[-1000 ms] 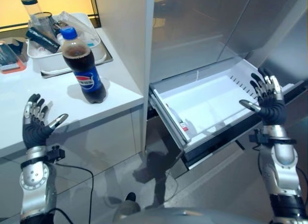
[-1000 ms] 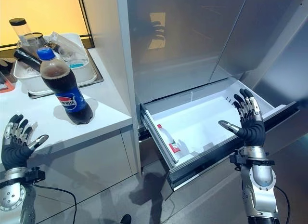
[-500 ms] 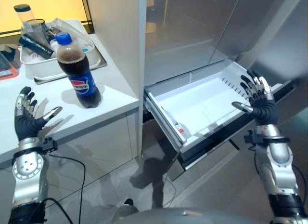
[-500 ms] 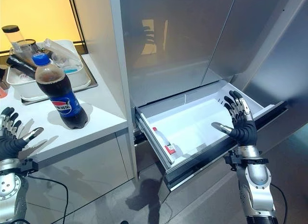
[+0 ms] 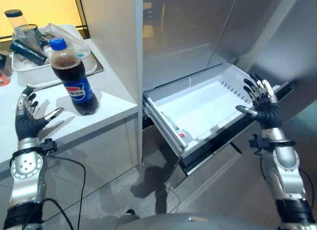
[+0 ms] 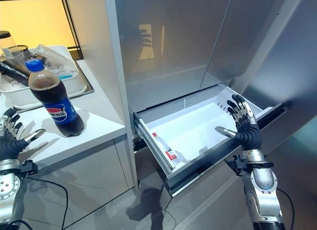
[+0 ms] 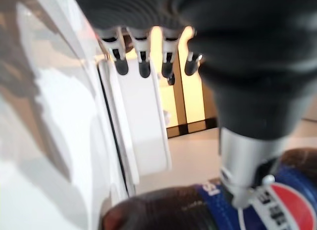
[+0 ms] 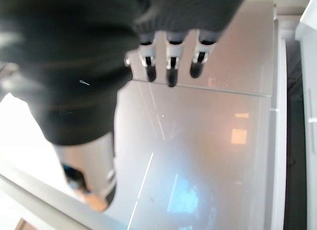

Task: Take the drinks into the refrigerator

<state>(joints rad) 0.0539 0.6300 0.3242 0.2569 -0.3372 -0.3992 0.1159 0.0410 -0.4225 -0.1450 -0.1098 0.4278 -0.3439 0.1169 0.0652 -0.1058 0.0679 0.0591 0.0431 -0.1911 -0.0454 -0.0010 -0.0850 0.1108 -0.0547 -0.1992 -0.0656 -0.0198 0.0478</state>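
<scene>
- my guess at the step: the refrigerator drawer (image 6: 198,122) already stands pulled out, and the cola bottle (image 5: 73,77) has not been picked up yet, so i am at the reach for the drink.
- the cola bottle stands upright on the white surface (image 5: 106,109), near the surface's edge that meets the refrigerator (image 6: 168,47).
- my left hand (image 5: 28,122) hovers just beside the cola bottle, on the side away from the refrigerator, fingers straight and spread, thumb pointing at the bottle, holding nothing.
- in the left wrist view the bottle's label lies close past my thumb, but i cannot tell if they touch.
- my right hand (image 6: 242,126) is raised at the drawer's far front corner from the bottle, fingers spread apart, empty.
- next, as i judge it, the left hand must close around the bottle's body below the shoulder, lift it, and carry it across to the drawer without tipping it.
- the drawer holds one small bottle with a red label (image 6: 165,151), lying against the wall nearest the cola bottle; the rest of its floor looks bare.
- behind the cola bottle, a white tray (image 5: 44,71) holds a clear capped container (image 5: 16,21) and other clutter i cannot identify.
</scene>
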